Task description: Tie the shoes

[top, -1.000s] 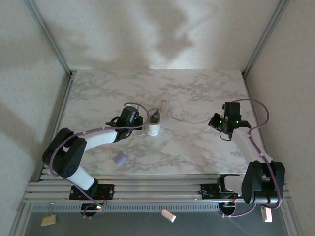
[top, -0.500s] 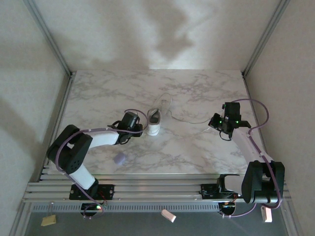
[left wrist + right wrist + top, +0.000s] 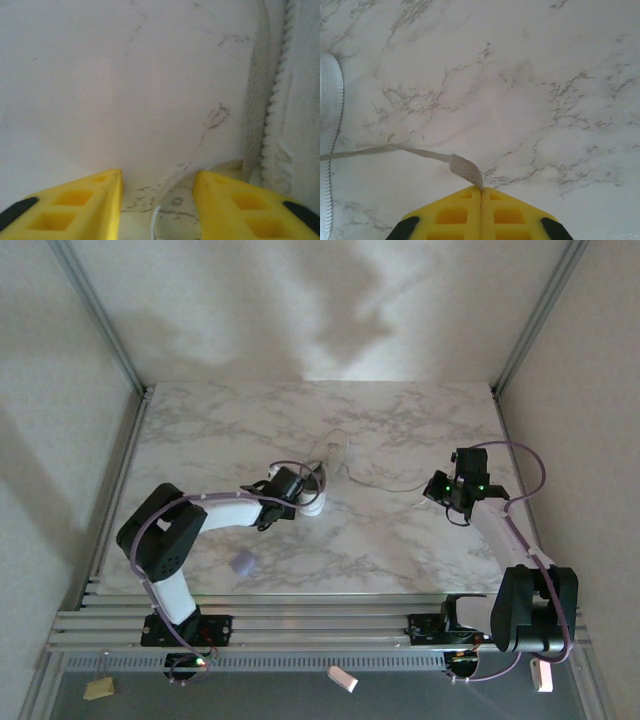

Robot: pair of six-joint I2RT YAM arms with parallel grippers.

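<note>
L: my left gripper moved down, now beside the small white low-top sneaker, half-open, empty | R: right gripper unmoved, clamped on thin white lace | second lace grab pending

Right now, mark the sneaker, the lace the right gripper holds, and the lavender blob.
sneaker (image 3: 314, 505): top view, its near end.
lace (image 3: 464, 169): right wrist view, flattened stretch near its held end.
lavender blob (image 3: 242, 562): top view, its middle.

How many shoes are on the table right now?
1. The shoe sits in the middle of the table, just beside the left gripper. Little of the table is hidden, so a second is unlikely.
</note>
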